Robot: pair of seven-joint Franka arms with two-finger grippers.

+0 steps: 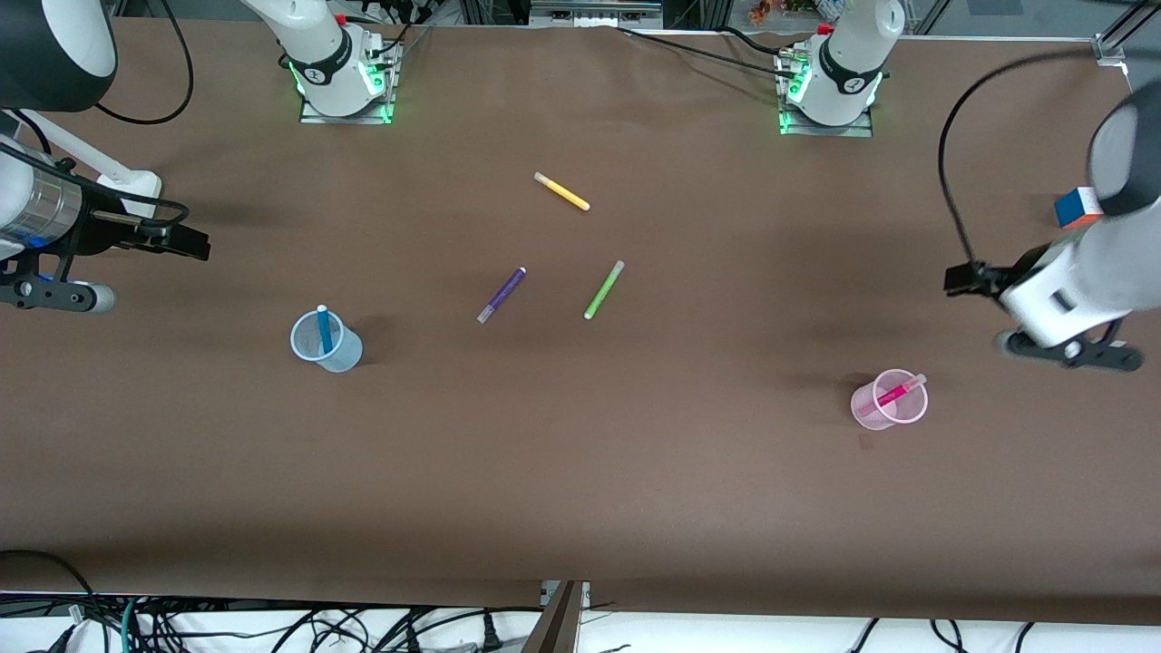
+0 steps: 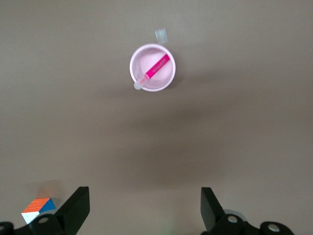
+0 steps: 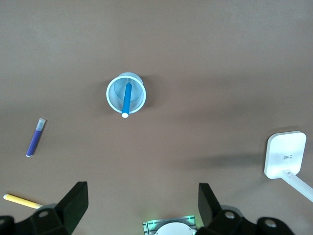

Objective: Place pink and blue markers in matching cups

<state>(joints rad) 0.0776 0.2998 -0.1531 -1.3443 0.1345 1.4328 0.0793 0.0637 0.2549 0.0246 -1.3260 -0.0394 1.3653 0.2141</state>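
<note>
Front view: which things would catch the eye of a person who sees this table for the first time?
First, the blue marker standing in the blue cup toward the right arm's end, and the pink marker leaning in the pink cup toward the left arm's end. Next, three loose pens at mid-table: yellow, purple and green. Both tools, left and right, hang open and empty.

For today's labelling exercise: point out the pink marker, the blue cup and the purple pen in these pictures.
pink marker [image 2: 157,68], left wrist view, on the middle of its magenta barrel.
blue cup [image 1: 345,352], front view, on its outer wall.
purple pen [image 1: 502,294], front view, on the middle of its barrel.
</note>
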